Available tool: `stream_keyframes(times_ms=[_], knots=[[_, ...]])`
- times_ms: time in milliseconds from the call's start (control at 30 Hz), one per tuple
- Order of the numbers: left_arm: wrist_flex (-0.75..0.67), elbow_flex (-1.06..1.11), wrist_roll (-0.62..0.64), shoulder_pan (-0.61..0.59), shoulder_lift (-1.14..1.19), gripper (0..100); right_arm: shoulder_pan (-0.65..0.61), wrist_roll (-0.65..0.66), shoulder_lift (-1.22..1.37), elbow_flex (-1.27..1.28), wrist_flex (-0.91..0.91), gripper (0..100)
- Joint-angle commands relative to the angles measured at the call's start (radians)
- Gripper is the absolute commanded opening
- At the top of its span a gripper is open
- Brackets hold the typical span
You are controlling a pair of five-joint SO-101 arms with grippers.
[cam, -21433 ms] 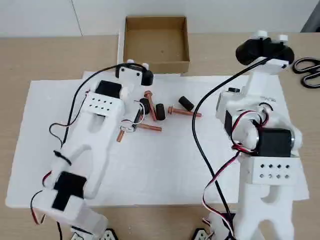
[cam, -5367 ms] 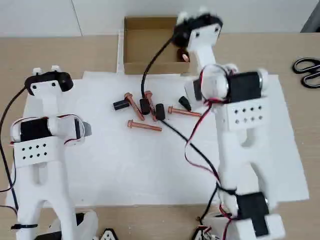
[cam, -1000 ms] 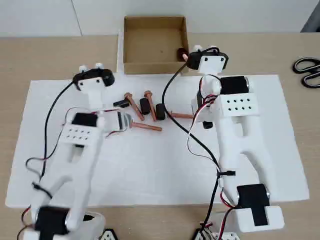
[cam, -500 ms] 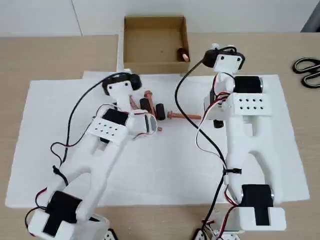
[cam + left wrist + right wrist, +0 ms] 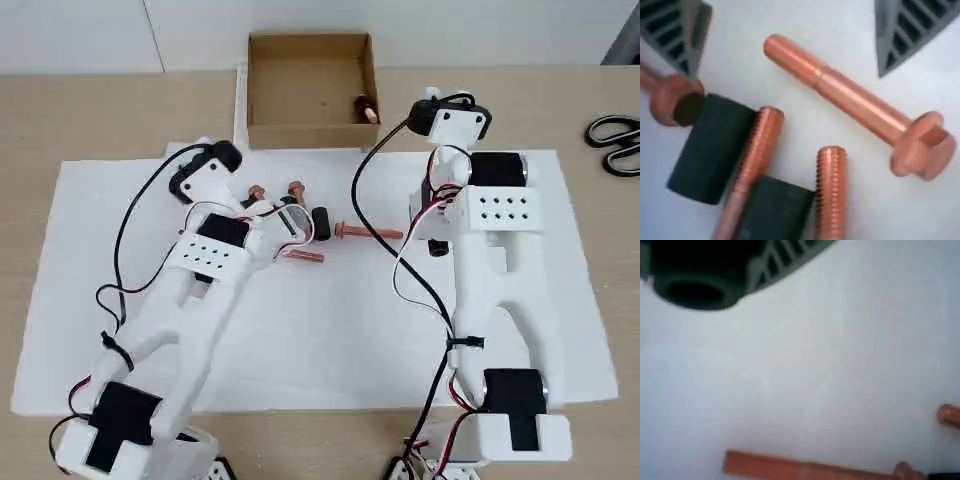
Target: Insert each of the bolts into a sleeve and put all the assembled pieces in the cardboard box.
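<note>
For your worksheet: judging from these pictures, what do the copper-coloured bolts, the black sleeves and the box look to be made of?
Copper-coloured flanged bolt: probably metal, perhaps copper-plated, with a smooth satin sheen. Black cylindrical sleeve: matt and unreflective, maybe rubber or plastic. Brown open box: cardboard, with dull brown walls.

Holds left arm stretched forward, gripper (image 5: 787,75) low, fingers spread wide; holds right arm forward too, gripper (image 5: 436,243) clamped on sleeve (image 5: 690,290).
</note>
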Motion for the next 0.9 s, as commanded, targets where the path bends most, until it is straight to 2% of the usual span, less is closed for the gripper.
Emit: stream_keyframes(times_ms=[0,200,400,667,867], knots=[[-0.021,0.005,0.071,0.002,-0.005,22,0.008,-0.009,-0.056,-0.009,-0.013,0.9],[-0.029,0.024,0.092,0.003,-0.003,22,0.008,-0.009,-0.056,-0.009,-0.013,0.9],[-0.146,0.070,0.094,0.002,0.100,22,0.008,-0.009,-0.056,-0.009,-0.015,0.9],[-0.028,-0.073,0.094,-0.014,0.203,22,0.008,-0.009,-0.056,-0.009,-0.012,0.9],[-0.023,-0.097,0.094,-0.038,0.216,22,0.008,-0.009,-0.056,-0.009,-0.012,0.9]])
